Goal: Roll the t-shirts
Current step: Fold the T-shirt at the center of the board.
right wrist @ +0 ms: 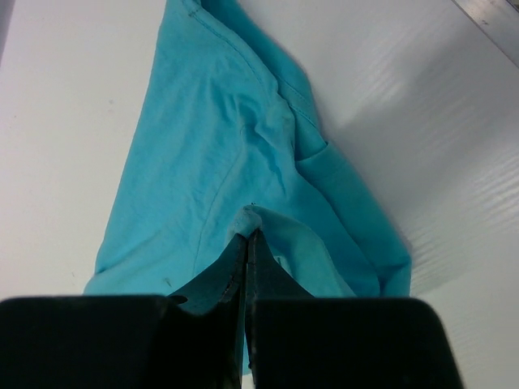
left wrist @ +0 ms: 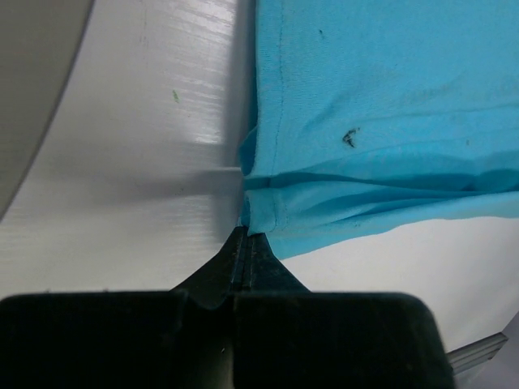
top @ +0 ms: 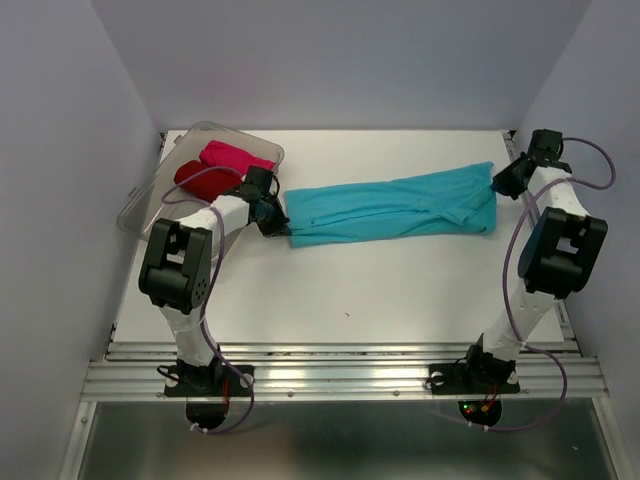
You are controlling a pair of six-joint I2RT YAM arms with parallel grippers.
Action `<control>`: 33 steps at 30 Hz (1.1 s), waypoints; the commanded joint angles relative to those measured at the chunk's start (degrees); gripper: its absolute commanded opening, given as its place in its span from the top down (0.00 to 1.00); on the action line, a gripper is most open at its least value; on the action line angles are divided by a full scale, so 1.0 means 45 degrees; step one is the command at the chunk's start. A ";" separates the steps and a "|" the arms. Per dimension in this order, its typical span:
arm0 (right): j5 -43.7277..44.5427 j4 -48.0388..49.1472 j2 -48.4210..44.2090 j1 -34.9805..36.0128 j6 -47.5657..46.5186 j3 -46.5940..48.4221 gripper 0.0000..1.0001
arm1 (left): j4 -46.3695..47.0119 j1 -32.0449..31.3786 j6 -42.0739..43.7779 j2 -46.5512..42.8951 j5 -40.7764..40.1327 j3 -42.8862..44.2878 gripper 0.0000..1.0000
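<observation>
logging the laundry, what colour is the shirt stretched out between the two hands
The t-shirt is plain turquoise-blue, seen best in the top external view.

The t-shirt (top: 395, 208) between the left claw (top: 283, 226) and the right claw (top: 495, 183) was plain turquoise-blue. Just ahead of the left claw's tip it had one tiny dark speck (left wrist: 350, 138). Both claws were black. Behind the left claw, a see-through tub (top: 150, 200) held a dark red shirt (top: 198, 180) and a bright pink shirt (top: 238, 158). The table (top: 350, 290) under the claws was white. The cables (top: 611, 168) by each claw were purple.
</observation>
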 commanded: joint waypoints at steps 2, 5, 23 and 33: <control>-0.0119 0.0496 0.0782 0.0199 -0.0249 0.1348 0.99 | -0.0440 0.0099 0.0358 0.0246 -0.0612 0.0668 1.00; 0.0037 0.0380 0.1270 0.0200 -0.0463 0.1992 0.87 | -0.0616 0.0099 0.0417 0.0422 -0.0632 0.0882 0.79; -0.0547 -0.0092 -0.1383 0.1175 -0.1246 -0.1710 0.59 | -0.1027 -0.0525 0.1315 -0.0633 -0.0340 0.1839 0.32; -0.0647 0.0183 -0.0505 0.1293 -0.0855 -0.2106 0.58 | -0.1261 -0.0955 0.1784 -0.0984 -0.0202 0.2113 0.32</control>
